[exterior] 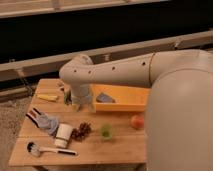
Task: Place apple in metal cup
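Gripper (pixel 81 103) low over the back left part of the wooden table (pixel 120 147), pointing down from the pale arm (pixel 115 72) reaching in from the right; partly open. Just beside it on the right, a yellow tray (pixel 127 102) with a grey-blue thing (pixel 105 97) lying in it. Just left of the gripper, a small dark thing (pixel 67 96), too unclear to name, and further left a yellow piece (pixel 48 97) flat on the wood. Nearer the front: a striped cloth or glove (pixel 44 121), a white cup (pixel 63 135) on its side, a dark bunch of grapes (pixel 81 131) just beside that cup, a small green cup (pixel 105 131). Apple (pixel 137 121) on the table near the right edge, in front of the tray, well apart from the gripper, held by nothing. Brush (pixel 47 148) along the front left edge
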